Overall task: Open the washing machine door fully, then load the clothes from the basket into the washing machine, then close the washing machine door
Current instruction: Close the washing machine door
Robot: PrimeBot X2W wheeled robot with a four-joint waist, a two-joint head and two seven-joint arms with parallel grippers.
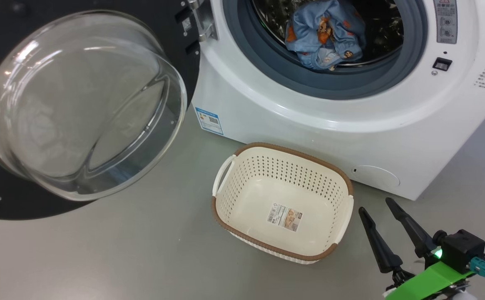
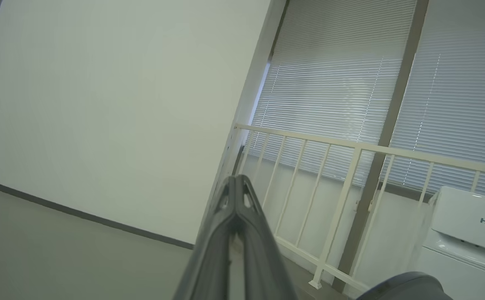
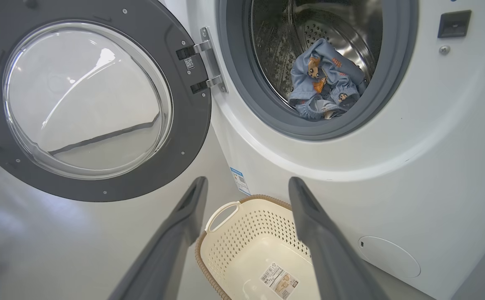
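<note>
Door wide open; basket on floor beside parted right tool

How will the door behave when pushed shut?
The washing machine door likely swings as one rigid piece on its hinge. Its bulging glass bowl looks smooth, so a push there may slip. Thick glass suggests it is fairly heavy.
</note>
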